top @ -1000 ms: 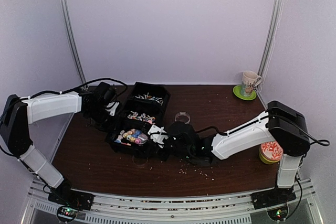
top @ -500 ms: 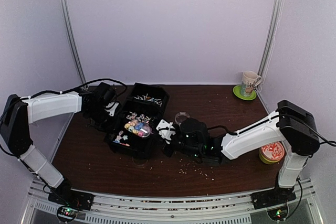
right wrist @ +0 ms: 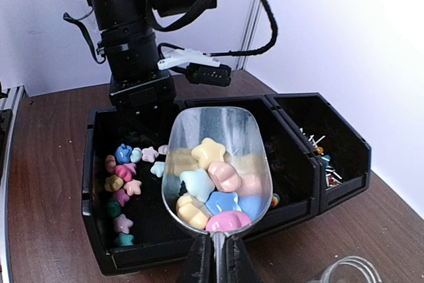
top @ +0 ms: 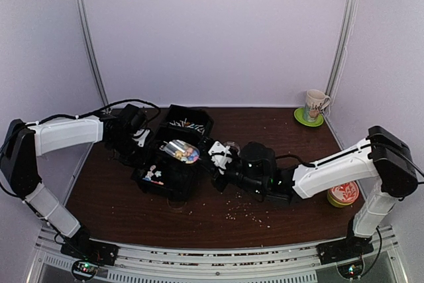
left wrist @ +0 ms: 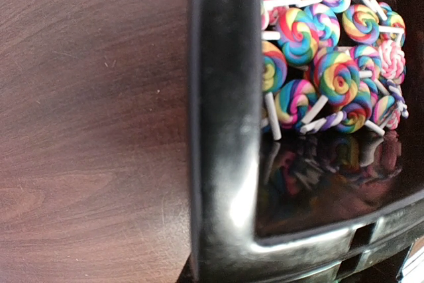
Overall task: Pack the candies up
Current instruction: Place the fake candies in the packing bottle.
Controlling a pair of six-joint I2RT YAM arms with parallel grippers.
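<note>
Right end effector (right wrist: 213, 264) is clenched on silver scoop (right wrist: 222, 127) loaded w/ pastel star-shaped candies (right wrist: 213, 187). Clear glass jar (right wrist: 346, 271) looks unfilled, so packing is judged barely begun. Black compartment bin (right wrist: 93, 190) beneath. Left end effector (top: 139, 138) beyond: grip can't be told.

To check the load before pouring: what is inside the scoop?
The scoop holds a small heap of candies: yellow, pink and pale blue, in star and shell shapes. The upper ones cover any lying beneath, so an exact count is not possible.
</note>
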